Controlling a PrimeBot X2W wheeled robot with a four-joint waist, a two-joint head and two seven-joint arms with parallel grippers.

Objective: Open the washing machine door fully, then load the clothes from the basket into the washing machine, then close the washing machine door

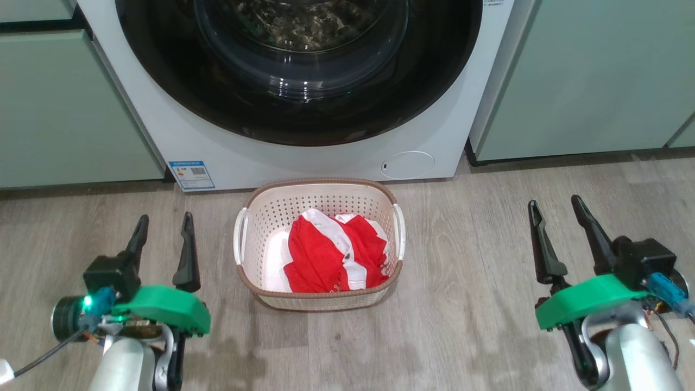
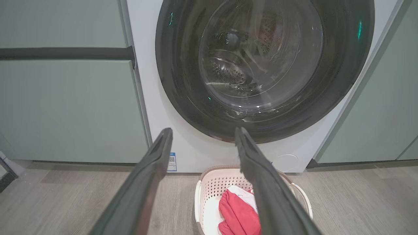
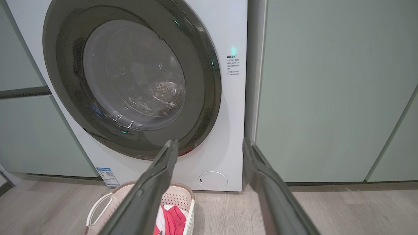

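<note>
On the wooden floor (image 1: 467,326), just in front of the washing machine (image 1: 233,157), stands the basket (image 1: 326,205) with the red and white clothes (image 1: 320,255) bunched inside. The washing machine door (image 1: 174,81) lies shut against the white front. Green cabinets (image 1: 586,76) flank the machine. The left gripper (image 1: 165,217) hovers to the basket's left and the right gripper (image 1: 554,202) well to its right, both pointing toward the machine, jaws spread and empty.

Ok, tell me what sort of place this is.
Probably a home laundry nook or utility room: a front-loading washing machine set between pale green cabinets, and a basket of clothes on wood-look floor.
</note>
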